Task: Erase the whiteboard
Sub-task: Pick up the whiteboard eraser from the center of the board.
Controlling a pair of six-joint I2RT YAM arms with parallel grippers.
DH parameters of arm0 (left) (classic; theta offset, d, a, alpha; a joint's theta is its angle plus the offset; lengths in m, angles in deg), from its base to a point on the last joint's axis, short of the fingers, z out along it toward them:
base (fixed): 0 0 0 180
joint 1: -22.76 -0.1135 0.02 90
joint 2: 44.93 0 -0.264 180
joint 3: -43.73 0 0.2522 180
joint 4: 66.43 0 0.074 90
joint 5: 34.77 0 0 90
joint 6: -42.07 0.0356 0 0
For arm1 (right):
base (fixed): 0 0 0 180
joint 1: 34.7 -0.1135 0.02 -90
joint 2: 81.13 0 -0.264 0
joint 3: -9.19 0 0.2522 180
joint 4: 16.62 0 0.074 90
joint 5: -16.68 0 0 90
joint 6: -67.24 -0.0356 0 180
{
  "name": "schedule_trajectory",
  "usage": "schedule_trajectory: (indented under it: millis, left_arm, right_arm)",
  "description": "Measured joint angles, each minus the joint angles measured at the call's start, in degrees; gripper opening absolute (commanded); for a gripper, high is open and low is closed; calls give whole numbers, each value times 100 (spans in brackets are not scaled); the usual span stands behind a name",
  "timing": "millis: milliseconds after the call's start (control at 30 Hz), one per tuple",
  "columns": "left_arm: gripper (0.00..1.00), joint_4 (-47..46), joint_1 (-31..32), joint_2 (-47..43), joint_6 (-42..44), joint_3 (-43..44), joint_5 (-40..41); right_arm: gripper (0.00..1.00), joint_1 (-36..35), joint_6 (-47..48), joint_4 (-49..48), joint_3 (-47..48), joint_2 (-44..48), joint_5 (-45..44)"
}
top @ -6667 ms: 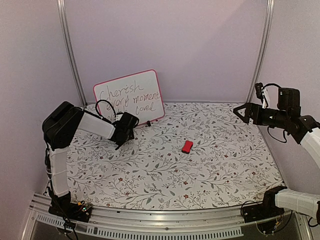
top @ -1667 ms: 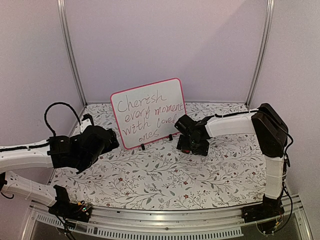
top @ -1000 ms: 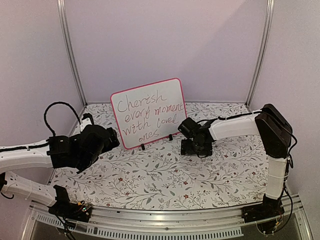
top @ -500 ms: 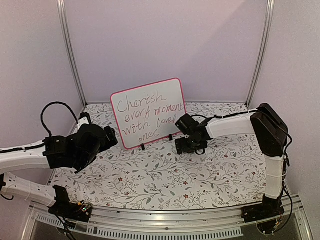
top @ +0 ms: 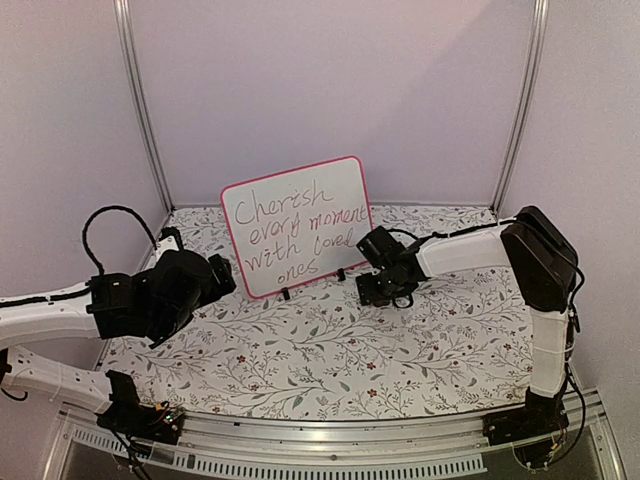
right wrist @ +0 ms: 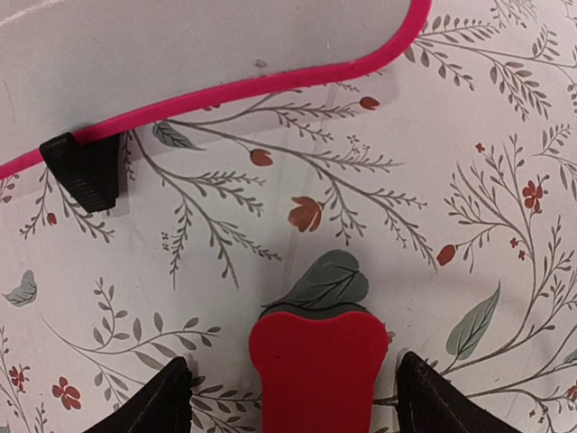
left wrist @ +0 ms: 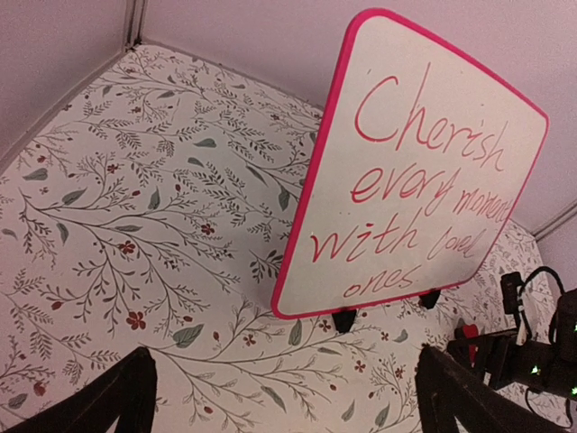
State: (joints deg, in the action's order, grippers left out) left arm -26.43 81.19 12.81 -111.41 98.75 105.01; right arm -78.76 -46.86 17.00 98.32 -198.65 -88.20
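Squaring up on the eraser before I pinch.
My right gripper (right wrist: 293, 383) is spread astride the eraser (right wrist: 315, 365), neither pad touching. One pad sits nearer, so I'd centre first, then squeeze low and square. The board (right wrist: 180, 54) stands upright just ahead, writing uncleared; my left gripper (left wrist: 288, 401) gapes to its left.

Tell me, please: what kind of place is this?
Probably a robot test booth: two white-and-black robot arms bolted to a metal rail, and plain lilac walls enclosing a floral-patterned tabletop.
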Motion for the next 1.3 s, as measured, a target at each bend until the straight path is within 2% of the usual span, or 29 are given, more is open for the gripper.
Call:
schedule_trajectory:
  millis: [67, 100, 667, 767, 1200, 1300]
  left_arm:
    - [100, -26, 0, 0, 0, 0, -24]
    - [100, -42, 0, 0, 0, 0, -28]
    - [100, -166, 0, 0, 28, 0, -114]
    - [100, -190, 0, 0, 33, 0, -116]
    - [100, -254, 0, -2, 24, -96, -142]
    - [100, -269, 0, -9, 24, -96, -146]
  right_arm:
    - [58, 15, 22, -26, -9, 2, 9]
    - [56, 22, 26, -39, -11, 2, 11]
    - [55, 33, 76, 28, -76, 103, -2]
    - [47, 33, 76, 35, -76, 109, 0]
    - [47, 33, 105, 109, -79, 111, 0]
    - [41, 33, 103, 103, -105, 133, -2]
